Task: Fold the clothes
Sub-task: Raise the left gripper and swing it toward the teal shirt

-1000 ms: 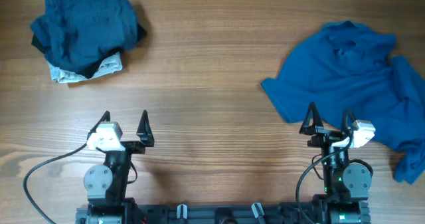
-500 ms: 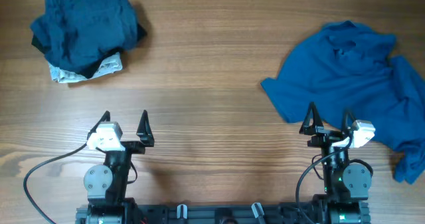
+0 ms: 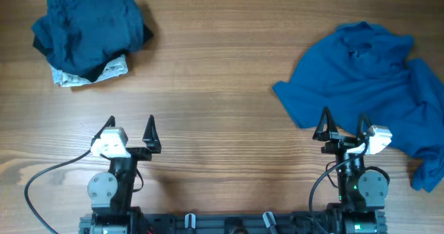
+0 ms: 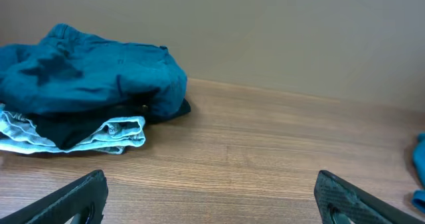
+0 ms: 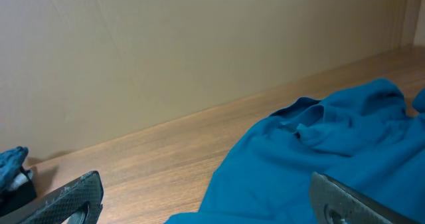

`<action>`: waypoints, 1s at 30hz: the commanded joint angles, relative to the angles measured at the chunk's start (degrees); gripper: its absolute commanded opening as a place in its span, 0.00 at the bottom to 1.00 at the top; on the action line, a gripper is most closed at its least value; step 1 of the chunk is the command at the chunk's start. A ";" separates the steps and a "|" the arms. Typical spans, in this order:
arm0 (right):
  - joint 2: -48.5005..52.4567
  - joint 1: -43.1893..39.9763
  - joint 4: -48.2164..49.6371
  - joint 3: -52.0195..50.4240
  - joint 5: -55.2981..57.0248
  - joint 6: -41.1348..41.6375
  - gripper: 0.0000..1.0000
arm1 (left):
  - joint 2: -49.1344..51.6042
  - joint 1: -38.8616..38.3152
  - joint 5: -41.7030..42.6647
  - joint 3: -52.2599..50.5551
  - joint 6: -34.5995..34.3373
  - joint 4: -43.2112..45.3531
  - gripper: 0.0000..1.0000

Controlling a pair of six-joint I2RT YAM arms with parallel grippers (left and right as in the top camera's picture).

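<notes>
A large medium-blue shirt (image 3: 368, 81) lies crumpled at the table's right side; the right wrist view shows it (image 5: 319, 157) spread under and ahead of the jaws. At the far left sits a pile of clothes (image 3: 90, 32): navy garments over a pale grey-white one (image 3: 111, 69), also seen in the left wrist view (image 4: 86, 84). My left gripper (image 3: 130, 126) stands open near the front edge with nothing between its fingers (image 4: 76, 197). Over the blue shirt's near edge, my right gripper (image 3: 343, 124) is open too, empty.
Bare wooden table (image 3: 208, 95) stretches between the pile and the blue shirt. Both arm bases (image 3: 229, 223) sit along the front edge. A plain wall (image 4: 265, 31) rises behind the table.
</notes>
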 commanded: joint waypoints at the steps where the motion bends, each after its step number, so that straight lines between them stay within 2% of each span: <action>1: -0.20 -0.13 0.15 -0.48 -0.02 -0.22 1.00 | -0.57 0.04 -0.74 -0.31 0.26 -0.28 1.00; 20: -0.20 -0.13 0.17 -0.48 -0.04 -0.22 1.00 | -0.57 0.04 -0.76 -0.31 0.26 -0.28 1.00; 22: -0.20 -0.13 0.17 -0.48 -0.02 -0.22 1.00 | -0.57 0.04 3.74 -0.31 -2.45 1.16 1.00; 24: -0.20 -0.13 0.17 -0.48 -0.04 -0.22 1.00 | -0.57 0.04 13.94 -0.31 -11.02 5.70 1.00; 25: -0.20 -0.13 0.17 -0.48 -0.02 -0.24 1.00 | -0.57 0.04 21.70 -0.31 -15.93 7.43 1.00; 30: -0.20 -0.13 0.17 -0.48 -0.02 -0.22 1.00 | -0.57 0.04 31.93 -0.31 -20.90 4.17 1.00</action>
